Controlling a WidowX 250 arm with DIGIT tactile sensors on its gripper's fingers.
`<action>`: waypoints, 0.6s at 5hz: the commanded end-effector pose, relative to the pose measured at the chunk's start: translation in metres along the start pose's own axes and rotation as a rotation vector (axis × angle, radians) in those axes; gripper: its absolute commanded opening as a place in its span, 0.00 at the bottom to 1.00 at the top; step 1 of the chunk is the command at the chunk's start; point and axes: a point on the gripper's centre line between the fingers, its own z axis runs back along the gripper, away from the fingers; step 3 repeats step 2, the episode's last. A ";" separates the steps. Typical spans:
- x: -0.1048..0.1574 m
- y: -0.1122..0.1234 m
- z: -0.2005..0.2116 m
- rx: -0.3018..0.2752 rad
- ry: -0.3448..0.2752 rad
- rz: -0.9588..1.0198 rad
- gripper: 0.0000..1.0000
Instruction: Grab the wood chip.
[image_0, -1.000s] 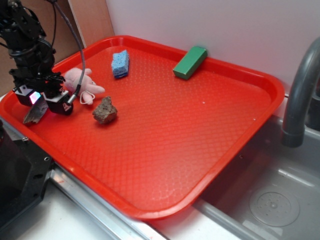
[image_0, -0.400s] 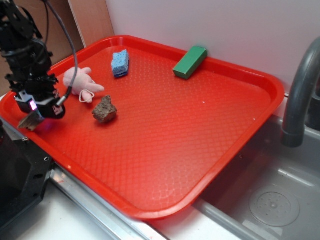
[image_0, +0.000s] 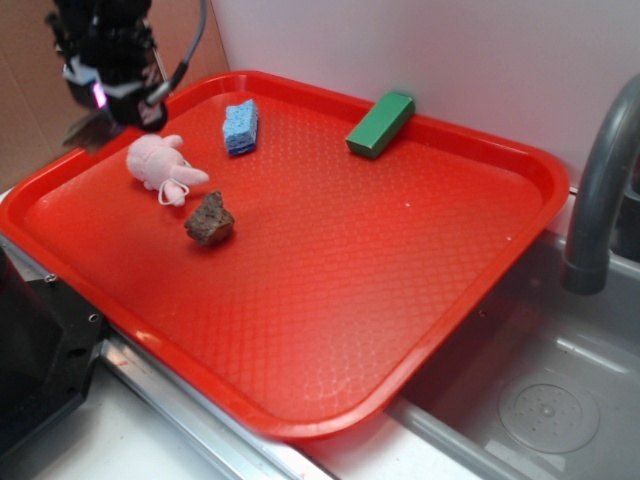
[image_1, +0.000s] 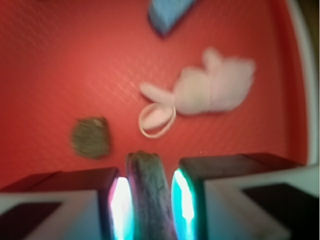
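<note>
The end effector (image_0: 100, 112) hangs above the far left corner of the red tray (image_0: 420, 330), its two fingers clamped on the wood chip (image_1: 149, 192), which sticks out between them, clear of the tray. Below lie the pink toy (image_0: 160, 165), a brown rock-like lump (image_0: 209, 220) and a blue sponge (image_0: 240, 127).

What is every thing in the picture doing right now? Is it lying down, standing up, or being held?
gripper: shut on the wood chip, raised above the tray
wood chip: pinched between the fingers, off the tray
pink toy: lying on the tray
brown lump: resting on the tray, untouched
blue sponge: lying flat
green block: lying by the tray's far rim
red tray: flat beside the sink
</note>
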 end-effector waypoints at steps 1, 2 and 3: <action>0.038 -0.007 0.113 -0.030 -0.084 0.001 0.00; 0.054 0.004 0.109 -0.021 -0.048 0.051 0.00; 0.054 0.004 0.109 -0.021 -0.048 0.051 0.00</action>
